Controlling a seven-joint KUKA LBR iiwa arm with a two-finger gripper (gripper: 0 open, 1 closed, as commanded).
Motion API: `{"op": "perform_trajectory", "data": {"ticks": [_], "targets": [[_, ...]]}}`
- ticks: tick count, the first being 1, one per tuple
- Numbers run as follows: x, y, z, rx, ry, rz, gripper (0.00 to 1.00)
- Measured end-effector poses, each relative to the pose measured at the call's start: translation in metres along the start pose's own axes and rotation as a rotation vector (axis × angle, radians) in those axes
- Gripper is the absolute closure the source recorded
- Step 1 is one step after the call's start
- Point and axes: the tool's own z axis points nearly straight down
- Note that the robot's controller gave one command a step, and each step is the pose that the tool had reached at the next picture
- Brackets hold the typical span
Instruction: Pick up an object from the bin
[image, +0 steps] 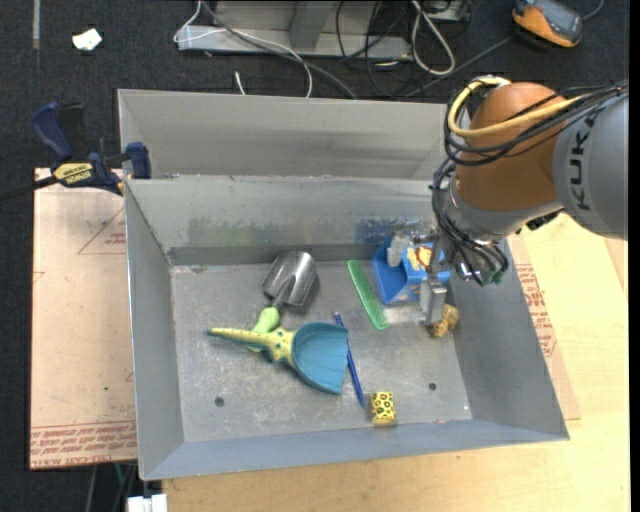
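The gripper (437, 312) is seen low in the right part of the bin (250, 215), with its tip at or close to the floor. Whether it is open or closed cannot be told from above. Just beside its tip, perhaps touching it, lies a small tan piece (447, 320). This is judged to be the thing in hand, though it cannot be said to be held. Just to the left lies a blue block (388, 282), with a green strip (366, 294) beside it on its left, and the right wall (500, 340) is near on the other side. For the step to be done well, the tan piece should be centred under the gripper before any closing is attempted, since so small a piece is easily pushed aside, or pinched by one edge and dropped. The descent should be stopped at the floor and not forced into the metal. The blue block should be kept clear, so that it is neither caught with the piece nor dragged. Once a grip is made, a straight lift is advised, with room given to the wall. The silver scoop (292, 278), the blue dustpan (322, 358) and the yellow block (383, 406) lie well apart to the left and need not be considered.
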Motion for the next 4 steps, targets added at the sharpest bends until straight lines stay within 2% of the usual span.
{"op": "perform_trajectory", "data": {"ticks": [1,2,3,4], "targets": [[-0.01,-0.003,0.058,0.003,-0.007,0.014,0.0],[-0.014,0.008,0.078,0.004,-0.014,0.101,0.0],[-0.008,-0.036,0.068,-0.001,-0.007,0.171,0.0],[-0.012,-0.056,0.066,0.005,-0.011,0.134,0.0]]}}
